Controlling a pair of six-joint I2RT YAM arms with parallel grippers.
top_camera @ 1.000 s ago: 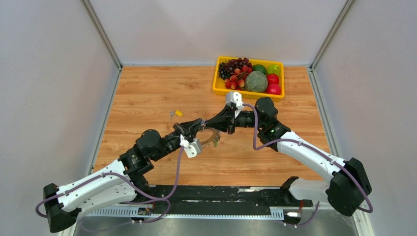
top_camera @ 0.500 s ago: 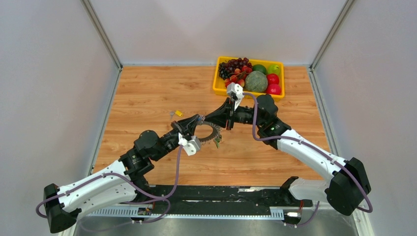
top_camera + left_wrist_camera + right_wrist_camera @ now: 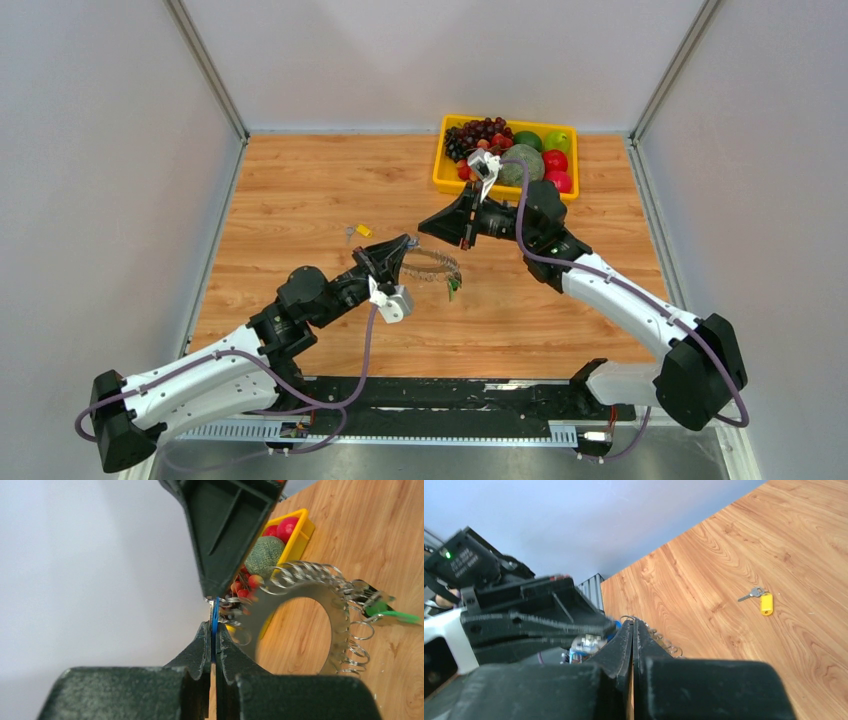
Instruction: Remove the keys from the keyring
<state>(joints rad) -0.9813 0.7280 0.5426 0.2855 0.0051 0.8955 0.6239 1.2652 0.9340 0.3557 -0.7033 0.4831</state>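
Currently | we see left gripper [image 3: 214, 632] pinching a blue key [image 3: 215, 614] on the keyring [image 3: 335, 625] | right gripper [image 3: 632, 626] pressed closed.

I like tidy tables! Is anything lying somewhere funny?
Yes. One yellow-headed key lies alone on the table, apart from the keyring, which is lifted off the wood and tilted. The left gripper pinches what looks like a blue key at its rim.
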